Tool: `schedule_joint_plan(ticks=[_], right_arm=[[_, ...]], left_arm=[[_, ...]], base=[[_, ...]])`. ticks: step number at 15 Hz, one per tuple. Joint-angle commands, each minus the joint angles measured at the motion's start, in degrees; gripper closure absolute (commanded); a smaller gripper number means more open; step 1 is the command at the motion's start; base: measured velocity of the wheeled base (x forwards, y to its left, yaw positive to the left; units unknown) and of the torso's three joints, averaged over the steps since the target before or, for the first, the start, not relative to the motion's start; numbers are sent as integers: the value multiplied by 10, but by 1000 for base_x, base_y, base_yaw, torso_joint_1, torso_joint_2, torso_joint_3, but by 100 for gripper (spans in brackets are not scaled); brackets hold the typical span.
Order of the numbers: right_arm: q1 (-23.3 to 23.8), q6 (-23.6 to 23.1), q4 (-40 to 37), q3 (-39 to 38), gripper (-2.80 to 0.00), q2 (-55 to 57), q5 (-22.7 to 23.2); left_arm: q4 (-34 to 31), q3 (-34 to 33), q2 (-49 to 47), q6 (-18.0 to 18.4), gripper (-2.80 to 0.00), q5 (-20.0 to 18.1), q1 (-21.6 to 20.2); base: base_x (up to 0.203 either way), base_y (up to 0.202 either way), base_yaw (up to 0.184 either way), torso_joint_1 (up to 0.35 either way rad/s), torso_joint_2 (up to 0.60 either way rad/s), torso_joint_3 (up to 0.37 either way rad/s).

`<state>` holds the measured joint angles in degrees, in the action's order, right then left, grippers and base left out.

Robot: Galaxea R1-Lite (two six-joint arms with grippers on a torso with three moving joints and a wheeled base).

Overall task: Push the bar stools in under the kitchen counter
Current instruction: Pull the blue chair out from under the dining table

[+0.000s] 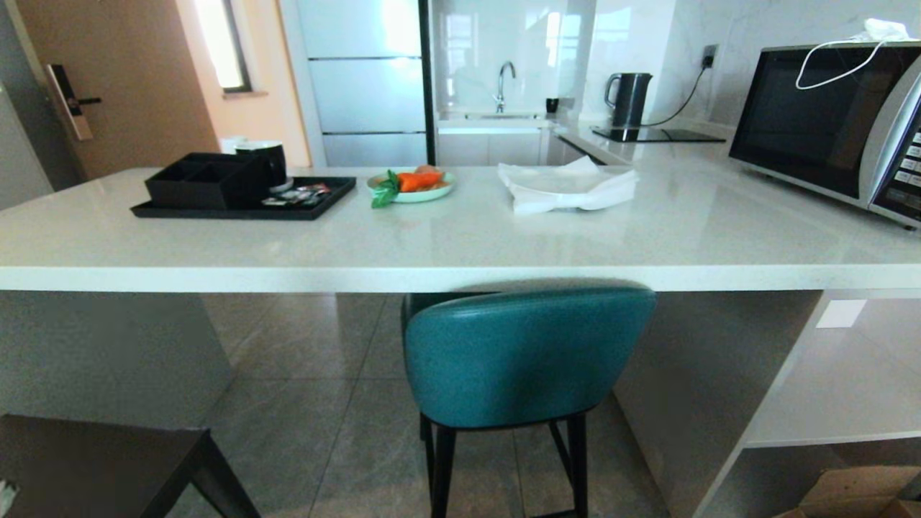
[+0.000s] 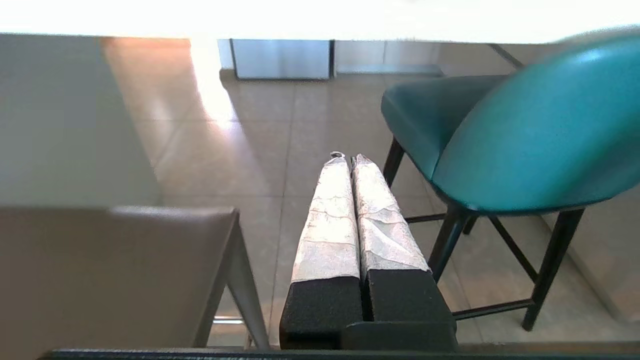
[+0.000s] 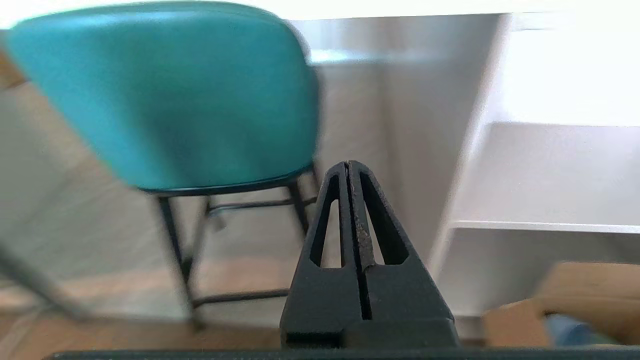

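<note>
The teal bar stool (image 1: 525,356) stands with its seat under the white kitchen counter (image 1: 460,277), its curved back just below the counter's edge. It also shows in the left wrist view (image 2: 535,135) and the right wrist view (image 3: 165,95). The grey bar stool (image 1: 101,460) is at the lower left, out from the counter, and its flat top (image 2: 110,280) is close beside my left gripper. My left gripper (image 2: 348,159) is shut and empty, between the two stools. My right gripper (image 3: 348,164) is shut and empty, to the right of the teal stool's legs. Neither arm shows in the head view.
On the counter are a black tray (image 1: 241,198) with a box and mug, a plate of vegetables (image 1: 411,185), a folded white cloth (image 1: 568,187) and a microwave (image 1: 835,119). White shelves (image 1: 842,381) and a cardboard box (image 1: 856,493) sit under the counter's right end. A grey side panel (image 2: 65,120) stands left.
</note>
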<state>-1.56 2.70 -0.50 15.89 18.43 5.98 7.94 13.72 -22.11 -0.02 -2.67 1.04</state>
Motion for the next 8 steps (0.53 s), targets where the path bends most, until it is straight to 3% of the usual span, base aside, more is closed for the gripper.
schedule_joint_plan(ticks=[1, 3, 5, 6, 8], right_arm=[[-6, 12, 29, 31, 0, 178, 17], [-8, 20, 101, 25, 0, 288, 33], [-9, 24, 205, 6, 0, 394, 47], [-9, 26, 261, -7, 0, 444, 53], [-10, 27, 380, -44, 0, 532, 75]], left_arm=[[137, 0, -238, -1, 0, -2, 6], [287, -28, -376, -2, 0, 4, 19], [431, -58, -497, -19, 0, 41, 53], [490, -70, -551, -38, 0, 74, 84], [592, -98, -637, -69, 0, 148, 186]], base=[[0, 0, 0, 0, 0, 0], [0, 0, 0, 0, 0, 0], [0, 0, 0, 0, 0, 0], [0, 0, 0, 0, 0, 0], [0, 0, 0, 0, 0, 0]])
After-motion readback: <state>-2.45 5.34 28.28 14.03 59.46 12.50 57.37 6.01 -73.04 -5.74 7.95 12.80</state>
